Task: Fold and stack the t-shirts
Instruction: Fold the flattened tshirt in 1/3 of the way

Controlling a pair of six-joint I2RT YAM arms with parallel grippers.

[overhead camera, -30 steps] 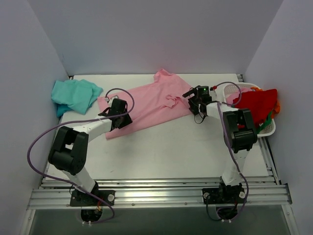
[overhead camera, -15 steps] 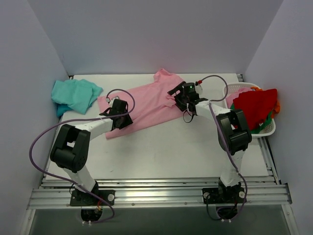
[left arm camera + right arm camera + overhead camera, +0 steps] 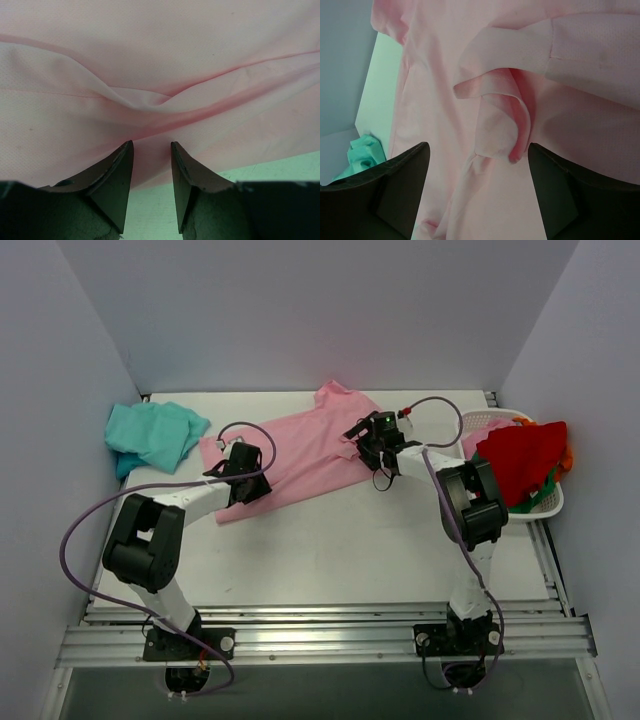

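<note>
Lying slantwise on the table (image 3: 330, 540), the pink tee (image 3: 300, 455) is spread out, with one sleeve crumpled up on its right side. The left gripper (image 3: 152, 145) sits at the tee's near left edge. Its fingers are close together with a thin gap, and nothing is pinched between them. The right gripper (image 3: 477, 150) hangs over the crumpled sleeve with its fingers wide apart, holding nothing. The teal tee (image 3: 150, 435) is bunched up just beside the pink tee's left corner, against the wall. Right of the pink tee, a white basket (image 3: 548, 502) holds a red cloth (image 3: 520, 455), and that cloth hides much of the basket. Bare table lies in front of the pink tee, with lots of room. Pink cloth fills most of the left wrist view, so only a bit of the tee's edge shows there.
</note>
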